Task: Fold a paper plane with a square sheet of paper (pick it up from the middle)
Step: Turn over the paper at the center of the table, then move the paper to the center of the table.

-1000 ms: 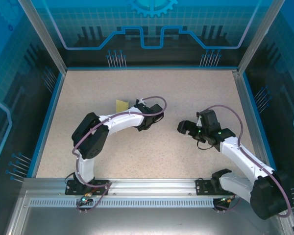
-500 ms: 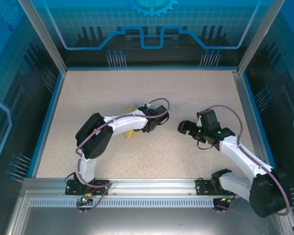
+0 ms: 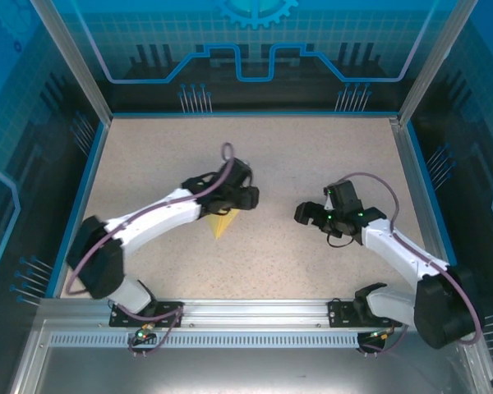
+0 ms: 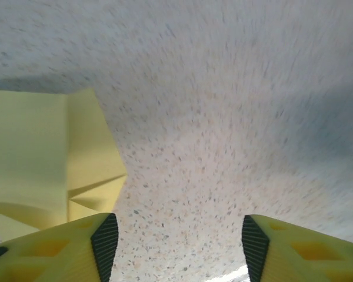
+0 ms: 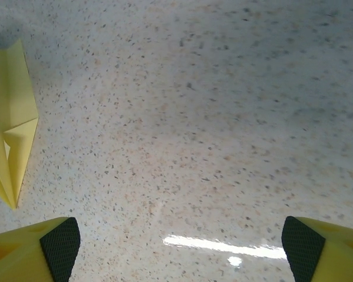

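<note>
The left gripper (image 4: 176, 235) held its fingers (image 4: 103, 241) moderately apart, with bare table (image 4: 223, 147) between them. The folded paper plane (image 4: 47, 158) lay flat on the table, in view just outside one finger; whether they touched could not be told. The right gripper (image 5: 179, 235) stood wide, its fingers (image 5: 62, 238) gripping nothing, and the plane lay well beyond one fingertip, off to the side.

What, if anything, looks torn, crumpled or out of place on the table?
Nothing stands out. The paper plane lies on the table, partly beneath the left tool, its creases sharp and no tear visible. The right tool and the left tool both stand open, holding nothing.
</note>
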### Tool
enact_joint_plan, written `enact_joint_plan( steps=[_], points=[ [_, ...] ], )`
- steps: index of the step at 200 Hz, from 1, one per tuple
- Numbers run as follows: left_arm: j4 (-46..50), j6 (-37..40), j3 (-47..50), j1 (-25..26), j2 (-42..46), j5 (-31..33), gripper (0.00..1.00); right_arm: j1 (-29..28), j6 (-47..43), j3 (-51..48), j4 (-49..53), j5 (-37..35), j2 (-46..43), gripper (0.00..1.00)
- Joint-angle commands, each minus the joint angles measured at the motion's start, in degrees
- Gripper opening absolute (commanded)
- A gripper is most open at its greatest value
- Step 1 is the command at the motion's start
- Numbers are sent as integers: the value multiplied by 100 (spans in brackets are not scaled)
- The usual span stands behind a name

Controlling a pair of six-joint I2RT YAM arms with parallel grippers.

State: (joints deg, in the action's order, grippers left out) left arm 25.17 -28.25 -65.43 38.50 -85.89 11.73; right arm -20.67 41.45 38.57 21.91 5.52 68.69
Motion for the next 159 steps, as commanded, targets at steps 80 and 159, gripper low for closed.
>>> enact_joint_plan(
  steps=[80,159],
  points=[
    [-180,-1254,2441,-2895,1813,-987,74,-3150,25,4422,331,-593,4153,54],
    [-141,-1077,2860,-3393,2164,-1249,76,-3340,325,5951,998,-558,5795,46]
  ],
)
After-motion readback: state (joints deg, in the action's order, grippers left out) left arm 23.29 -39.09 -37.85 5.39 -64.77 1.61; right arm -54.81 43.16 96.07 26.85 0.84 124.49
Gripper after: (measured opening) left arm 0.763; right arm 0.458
